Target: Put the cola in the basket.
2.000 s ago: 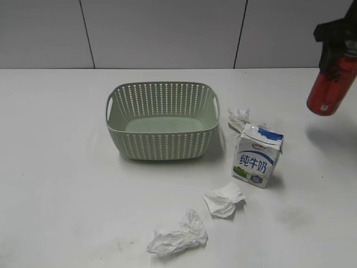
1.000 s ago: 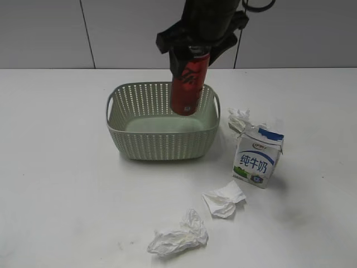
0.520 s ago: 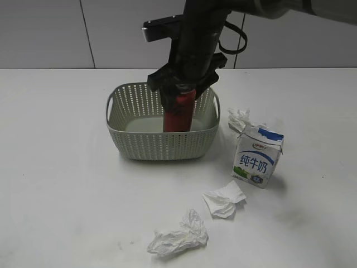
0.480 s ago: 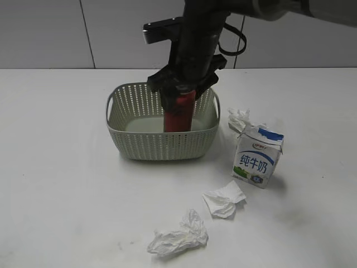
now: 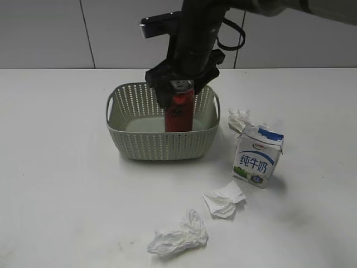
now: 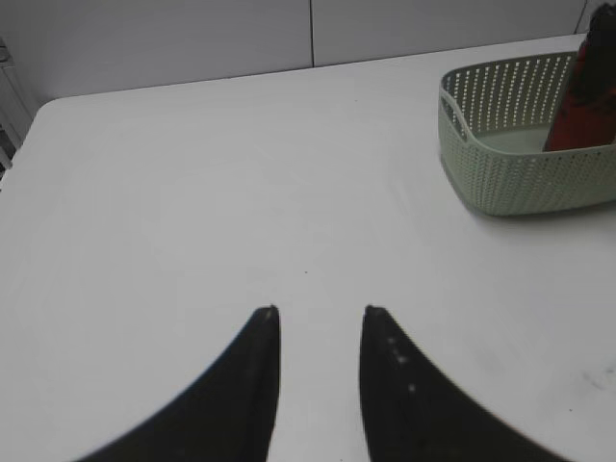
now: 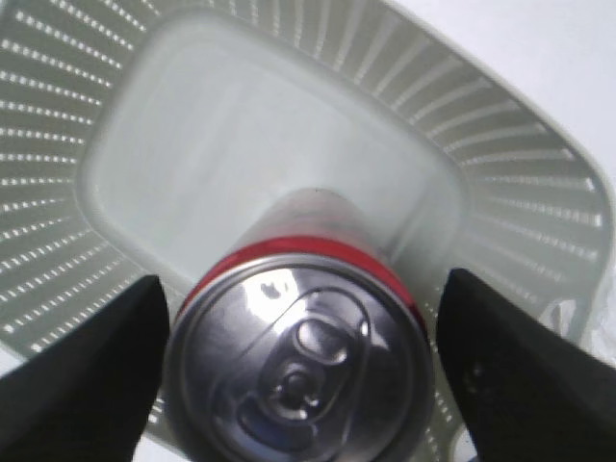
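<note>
The cola (image 5: 178, 111), a red can with a silver top, stands upright inside the pale green basket (image 5: 162, 142), right of its middle. My right gripper (image 5: 179, 84) sits around the can's top with its fingers spread. In the right wrist view the can's top (image 7: 298, 375) lies between the two fingers (image 7: 298, 289), with a thin gap on each side, over the basket floor. My left gripper (image 6: 318, 310) is open and empty over bare table, far left of the basket (image 6: 500, 183) and the can (image 6: 577, 106).
A white-and-blue milk carton (image 5: 256, 162) stands right of the basket. Crumpled tissues lie behind the carton (image 5: 241, 118), in front of it (image 5: 223, 200) and near the front edge (image 5: 178, 237). A grey panelled wall runs behind the table.
My right arm carried the can from the far right over the basket and lowered it in. Since half a second ago the fingers have spread and risen slightly, baring the silver top.
</note>
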`<move>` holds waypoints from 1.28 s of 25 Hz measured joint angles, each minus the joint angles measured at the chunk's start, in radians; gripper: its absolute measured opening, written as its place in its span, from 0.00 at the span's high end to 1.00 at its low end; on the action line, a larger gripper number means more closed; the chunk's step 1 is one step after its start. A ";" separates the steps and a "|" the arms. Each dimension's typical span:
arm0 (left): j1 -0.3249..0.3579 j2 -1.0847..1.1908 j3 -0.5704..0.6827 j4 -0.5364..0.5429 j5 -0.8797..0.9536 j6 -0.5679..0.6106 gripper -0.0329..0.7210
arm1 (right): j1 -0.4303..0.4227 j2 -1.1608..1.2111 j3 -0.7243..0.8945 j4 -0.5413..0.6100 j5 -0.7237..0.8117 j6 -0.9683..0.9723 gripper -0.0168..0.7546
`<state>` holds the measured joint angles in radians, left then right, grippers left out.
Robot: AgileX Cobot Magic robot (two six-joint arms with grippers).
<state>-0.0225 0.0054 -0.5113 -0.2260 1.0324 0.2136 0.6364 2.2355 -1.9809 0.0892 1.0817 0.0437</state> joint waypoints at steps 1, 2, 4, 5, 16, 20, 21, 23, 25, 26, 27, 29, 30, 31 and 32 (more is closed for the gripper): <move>0.000 0.000 0.000 0.000 0.000 0.000 0.65 | 0.000 0.000 -0.020 0.000 0.010 -0.001 0.13; 0.000 0.000 0.000 0.000 0.000 0.000 0.65 | 0.000 0.000 -0.040 0.000 0.021 -0.002 0.13; 0.000 0.000 0.000 0.000 0.000 0.000 0.65 | 0.000 0.000 -0.101 0.001 0.055 -0.002 0.13; 0.000 0.000 0.000 0.000 0.000 0.000 0.65 | 0.000 0.000 -0.130 0.001 0.075 -0.002 0.13; 0.000 0.000 0.000 0.000 0.000 0.000 0.65 | -0.181 -0.083 -0.282 0.005 0.127 -0.001 0.14; 0.000 0.000 0.000 0.000 0.000 0.000 0.65 | -0.348 -0.138 -0.247 0.019 0.127 -0.001 0.15; 0.000 0.000 0.000 0.000 0.000 0.000 0.65 | -0.389 -0.155 -0.233 0.019 0.127 0.000 0.16; 0.000 0.000 0.000 0.000 0.000 0.000 0.65 | -0.458 -0.190 -0.196 0.019 0.129 0.000 0.16; 0.000 0.000 0.000 0.000 0.000 0.000 0.65 | -0.529 -0.232 -0.141 0.020 0.129 0.000 0.17; 0.000 0.000 0.000 0.000 0.000 0.000 0.65 | -0.558 -0.254 -0.107 0.020 0.129 0.000 0.17; 0.000 0.000 0.000 0.000 0.000 0.000 0.65 | -0.592 -0.272 -0.076 0.020 0.127 0.000 0.18; 0.000 0.000 0.000 0.000 0.000 0.000 0.65 | -0.653 -0.318 0.005 0.020 0.128 -0.001 0.18; 0.000 0.000 0.000 0.000 0.000 0.000 0.65 | -0.675 -0.338 0.041 0.020 0.128 -0.002 0.19; 0.000 0.000 0.000 0.000 0.000 0.000 0.65 | -0.696 -0.364 0.085 0.019 0.128 -0.008 0.19; 0.000 0.000 0.000 0.000 0.000 0.000 0.65 | -0.711 -0.391 0.130 0.019 0.128 -0.020 0.19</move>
<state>-0.0225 0.0054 -0.5113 -0.2260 1.0324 0.2136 -0.0749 1.8442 -1.8505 0.1078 1.2099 0.0238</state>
